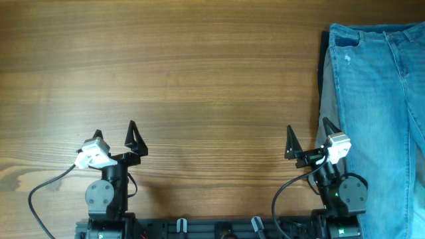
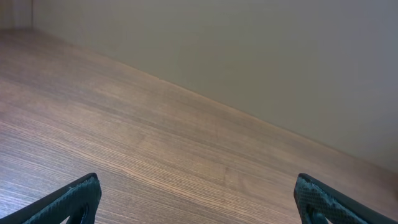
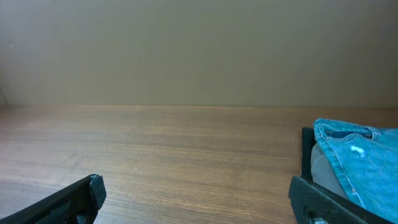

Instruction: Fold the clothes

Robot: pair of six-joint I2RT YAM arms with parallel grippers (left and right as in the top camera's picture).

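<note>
Light-blue denim jeans (image 1: 382, 93) lie flat at the table's right edge, waistband at the far end, with a small white worn spot near a pocket. They top a pile; grey-khaki trousers (image 1: 328, 93) and a dark layer peek out along the left side. The jeans also show in the right wrist view (image 3: 367, 162), with the grey trousers (image 3: 323, 171) under them. My left gripper (image 1: 114, 137) is open and empty near the front edge at left; in its wrist view (image 2: 198, 202) it sees only bare wood and the beige wall. My right gripper (image 1: 307, 138) is open and empty, its right finger beside the pile's left edge (image 3: 198, 199).
The wooden table (image 1: 172, 79) stretches left of the pile. A plain beige wall (image 3: 199, 50) stands behind the table's far edge. The arm bases and cables (image 1: 212, 226) sit along the front edge.
</note>
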